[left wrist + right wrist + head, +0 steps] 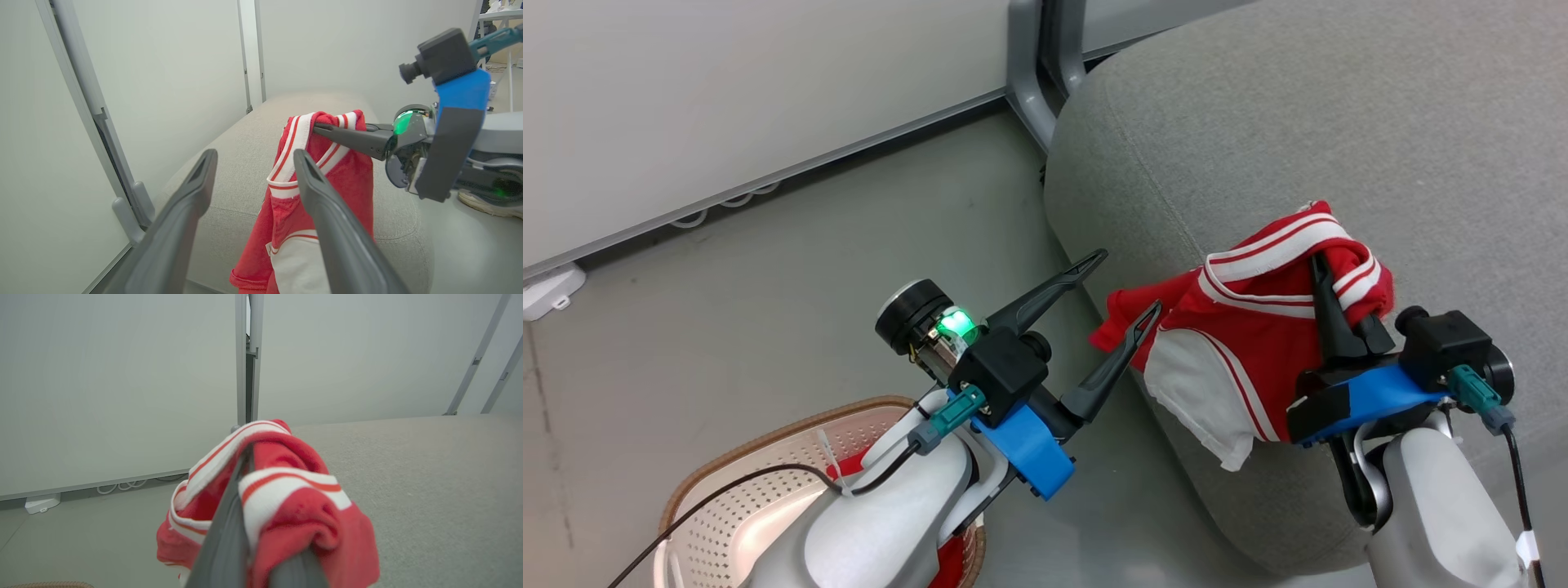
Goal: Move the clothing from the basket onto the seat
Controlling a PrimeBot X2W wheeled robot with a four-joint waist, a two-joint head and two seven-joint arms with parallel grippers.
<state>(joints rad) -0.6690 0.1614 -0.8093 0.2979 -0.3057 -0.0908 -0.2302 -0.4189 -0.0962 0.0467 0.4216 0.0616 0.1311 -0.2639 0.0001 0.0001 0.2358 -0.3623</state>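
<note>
The striped red shirt (1241, 327) hangs over the rounded edge of the seat (1339, 122). The right gripper (1331, 302) pinches its bunched collar above the seat top. From there the shirt's length runs down the seat's side. The left gripper (1127, 283) is spread and empty, off the seat's edge just beside the dangling sleeve. The move probably falls to the right arm: carry the shirt further in over the seat. More red cloth (949, 562) lies in the basket (768, 433).
</note>
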